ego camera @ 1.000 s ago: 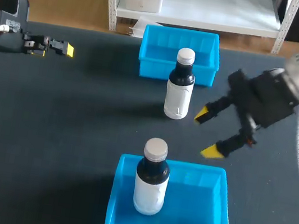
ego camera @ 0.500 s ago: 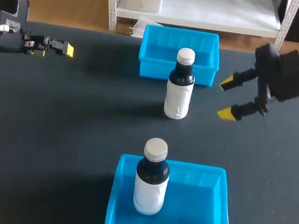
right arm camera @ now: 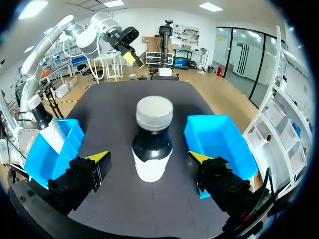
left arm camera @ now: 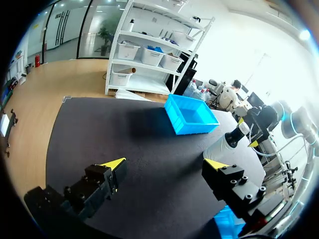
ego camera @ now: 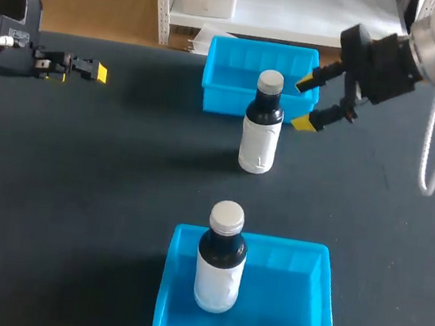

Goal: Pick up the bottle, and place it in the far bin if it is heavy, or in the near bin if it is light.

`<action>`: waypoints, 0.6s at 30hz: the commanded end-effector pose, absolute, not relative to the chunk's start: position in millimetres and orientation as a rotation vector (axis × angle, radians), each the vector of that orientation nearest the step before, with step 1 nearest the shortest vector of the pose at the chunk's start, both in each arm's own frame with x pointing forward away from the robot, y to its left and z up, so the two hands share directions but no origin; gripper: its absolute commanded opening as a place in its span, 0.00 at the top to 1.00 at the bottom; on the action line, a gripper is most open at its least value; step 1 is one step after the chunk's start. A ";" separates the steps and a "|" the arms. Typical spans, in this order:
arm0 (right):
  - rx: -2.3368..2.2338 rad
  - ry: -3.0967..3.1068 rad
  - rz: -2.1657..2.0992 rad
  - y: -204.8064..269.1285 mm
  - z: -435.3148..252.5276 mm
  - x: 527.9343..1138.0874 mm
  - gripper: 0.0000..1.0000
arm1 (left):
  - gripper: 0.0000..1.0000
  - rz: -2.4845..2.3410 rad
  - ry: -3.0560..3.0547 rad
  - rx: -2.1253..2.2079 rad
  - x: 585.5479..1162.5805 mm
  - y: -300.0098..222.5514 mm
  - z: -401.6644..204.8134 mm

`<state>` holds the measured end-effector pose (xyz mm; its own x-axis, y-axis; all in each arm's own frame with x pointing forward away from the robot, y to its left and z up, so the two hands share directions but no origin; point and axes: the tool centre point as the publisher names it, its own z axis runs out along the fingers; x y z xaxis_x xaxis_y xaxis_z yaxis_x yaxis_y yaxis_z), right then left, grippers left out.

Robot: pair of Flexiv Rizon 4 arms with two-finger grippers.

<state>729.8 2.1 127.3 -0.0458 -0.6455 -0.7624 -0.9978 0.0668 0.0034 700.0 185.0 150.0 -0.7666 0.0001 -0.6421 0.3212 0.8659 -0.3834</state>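
Observation:
A bottle [ego camera: 262,125] with a white body, dark shoulder and pale cap stands upright on the black table, just in front of the far blue bin [ego camera: 219,97]. My right gripper [ego camera: 308,101] is open beside the bottle's neck on its right, apart from it. In the right wrist view the bottle [right arm camera: 153,142] stands ahead of the right gripper [right arm camera: 148,157], centred between its spread fingers and untouched. A second, similar bottle [ego camera: 221,259] stands inside the near blue bin [ego camera: 294,307]. My left gripper [ego camera: 91,70] is open at the far left, and the left wrist view shows nothing in that gripper [left arm camera: 164,164].
The far bin [right arm camera: 219,134] holds nothing visible. The near bin [right arm camera: 52,149] lies on the other side of the right gripper. Bare black tabletop [ego camera: 97,193] spreads to the left and right of both bins.
My right arm has swung from the bottle's near right side up toward the far bin, staying open; its gripper now sits level with the bottle's neck. The left arm and both bottles are unmoved.

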 end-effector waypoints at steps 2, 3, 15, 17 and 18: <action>-1.678 1.729 0.826 14.2 127.1 744.4 0.00 | 0.00 -0.636 2.374 0.231 700.0 185.0 150.0; -1.679 1.726 0.831 15.7 127.1 743.6 0.00 | 0.00 -0.636 2.374 0.231 700.0 185.0 150.0; -1.688 1.708 0.870 45.2 122.9 736.6 0.00 | 0.00 -0.636 2.374 0.231 700.0 185.0 150.0; -1.688 1.707 0.876 47.8 121.8 736.1 0.00 | 0.00 -0.636 2.374 0.231 700.0 185.0 150.0; -1.688 1.708 0.878 48.6 121.3 735.8 0.00 | 0.00 -0.636 2.374 0.231 700.0 185.0 150.0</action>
